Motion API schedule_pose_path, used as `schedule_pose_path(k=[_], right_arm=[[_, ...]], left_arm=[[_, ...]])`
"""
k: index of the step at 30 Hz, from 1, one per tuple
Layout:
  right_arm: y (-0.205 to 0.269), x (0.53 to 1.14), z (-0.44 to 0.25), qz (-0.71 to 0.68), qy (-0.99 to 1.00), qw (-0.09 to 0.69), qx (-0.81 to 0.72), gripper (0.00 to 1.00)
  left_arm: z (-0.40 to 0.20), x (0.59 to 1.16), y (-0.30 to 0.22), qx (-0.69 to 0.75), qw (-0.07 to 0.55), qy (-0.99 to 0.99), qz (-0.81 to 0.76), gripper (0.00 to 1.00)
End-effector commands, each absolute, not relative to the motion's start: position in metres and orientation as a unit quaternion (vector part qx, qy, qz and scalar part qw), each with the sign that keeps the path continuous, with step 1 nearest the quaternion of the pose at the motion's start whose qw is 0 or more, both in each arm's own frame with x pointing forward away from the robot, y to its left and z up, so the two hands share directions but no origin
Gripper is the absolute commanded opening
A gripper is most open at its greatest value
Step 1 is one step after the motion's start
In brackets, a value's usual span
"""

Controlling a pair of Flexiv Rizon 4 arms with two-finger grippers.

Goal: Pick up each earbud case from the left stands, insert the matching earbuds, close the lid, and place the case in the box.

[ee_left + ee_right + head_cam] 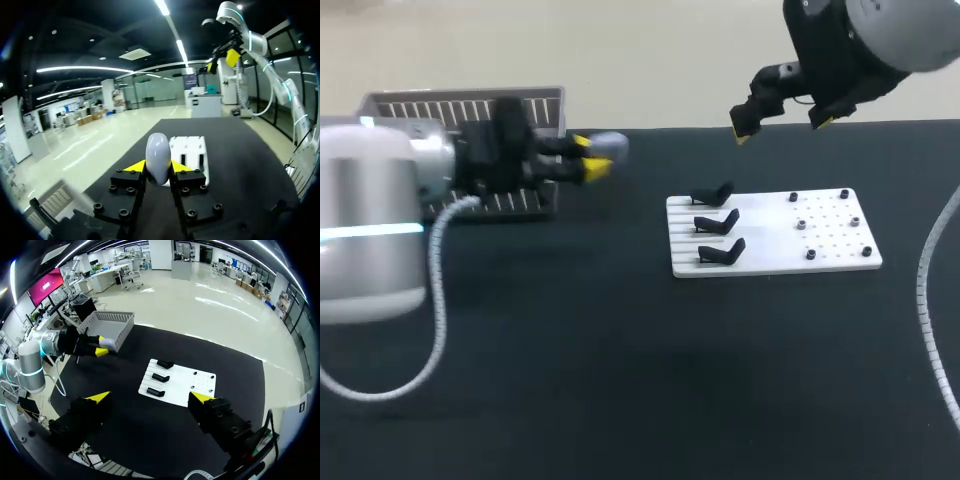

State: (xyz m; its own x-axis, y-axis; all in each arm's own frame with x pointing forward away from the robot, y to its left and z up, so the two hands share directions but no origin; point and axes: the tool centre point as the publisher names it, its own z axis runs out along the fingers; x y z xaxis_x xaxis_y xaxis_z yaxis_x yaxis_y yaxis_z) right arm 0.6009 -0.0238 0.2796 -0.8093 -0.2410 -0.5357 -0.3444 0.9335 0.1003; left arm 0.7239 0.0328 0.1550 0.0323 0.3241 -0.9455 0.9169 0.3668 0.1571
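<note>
At the upper left of the head view stands the slatted grey box (440, 105). Your left arm hides most of its floor, so you cannot tell what lies in it.

Just in front of the box's right end, the left gripper (588, 158) is clamped on a pale, rounded earbud case (610, 146). The left wrist view shows both yellow tips pressing its sides. The lid looks closed, so I judge you are at the last step for this case: delivering it. The case hangs just past the box's right end, not over the opening. The next move calls for bringing it back over the box, lowering it inside the walls, and only then letting go.

Right of centre lies the white board (770, 240). Its three black stands (717, 222) sit in a column on its left part, and no case rests on any of them. That suggests this may be the last case. The small studs (801, 224) on its right part are too small to tell whether any earbud remains.

At the upper right, the right gripper (782, 128) hangs above the board with its fingers spread wide, holding nothing.
</note>
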Motion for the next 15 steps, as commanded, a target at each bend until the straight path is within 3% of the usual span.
schedule_pose_path(k=[1,14,15], right_arm=[[-0.025,0.599,0.277,0.105,0.929,0.324,-0.147,1.00],[-0.025,0.599,0.277,0.105,0.929,0.324,-0.147,1.00],[-0.025,0.599,0.277,0.105,0.929,0.324,-0.147,1.00]], left_arm=[[0.167,0.741,0.091,0.432,0.576,0.667,-0.192,0.00],[0.175,0.800,0.201,0.415,0.549,0.718,-0.106,0.00],[0.173,0.805,0.206,0.415,0.549,0.716,-0.117,0.19]])
